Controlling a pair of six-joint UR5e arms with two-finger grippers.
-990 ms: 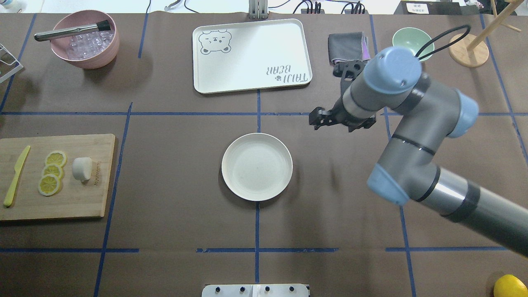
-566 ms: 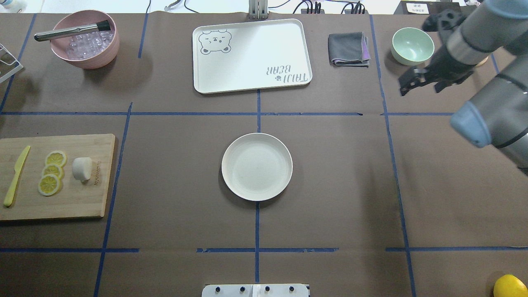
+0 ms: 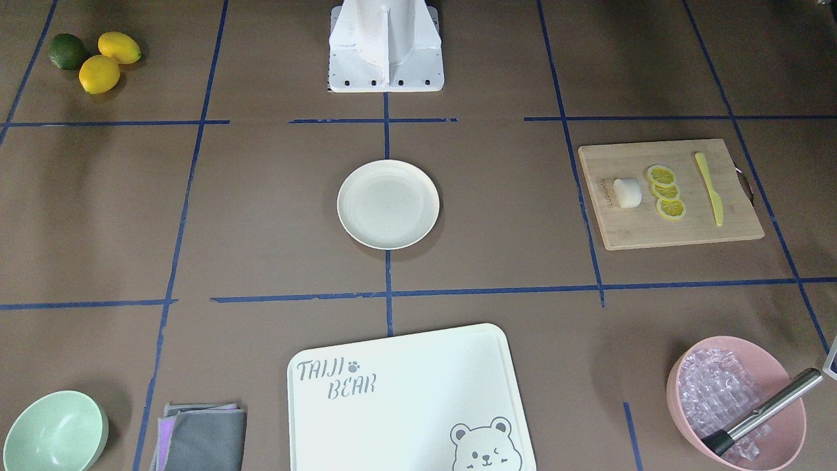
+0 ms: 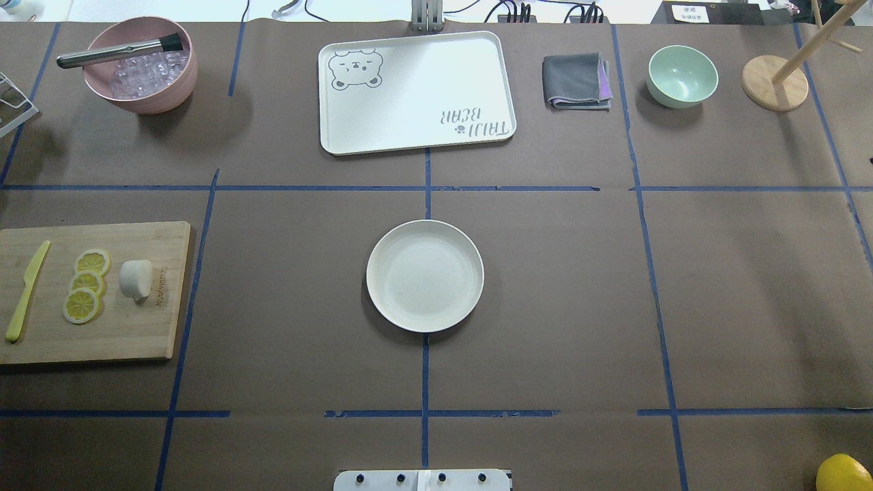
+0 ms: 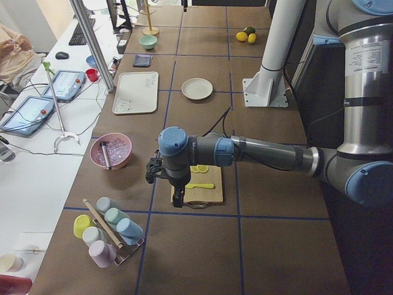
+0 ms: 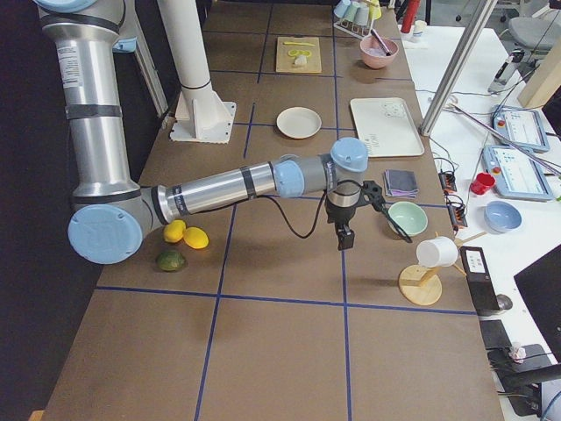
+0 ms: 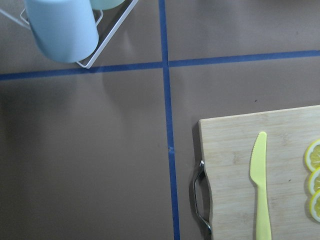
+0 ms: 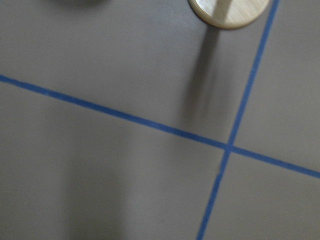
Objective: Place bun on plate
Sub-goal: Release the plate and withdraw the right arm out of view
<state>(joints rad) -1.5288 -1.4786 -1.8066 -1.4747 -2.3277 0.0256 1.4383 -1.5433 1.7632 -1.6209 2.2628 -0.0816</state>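
bun (image 4: 136,279) unmoved on cutting board (image 4: 116,334); right arm (image 6: 263,180) has left overhead view; both grippers' jaws open.

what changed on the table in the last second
The right arm's hand swung away to the robot's right, out of the overhead view; nothing was grasped. The small white cylinder-shaped bun on the wooden cutting board and the round cream-white plate stayed put.
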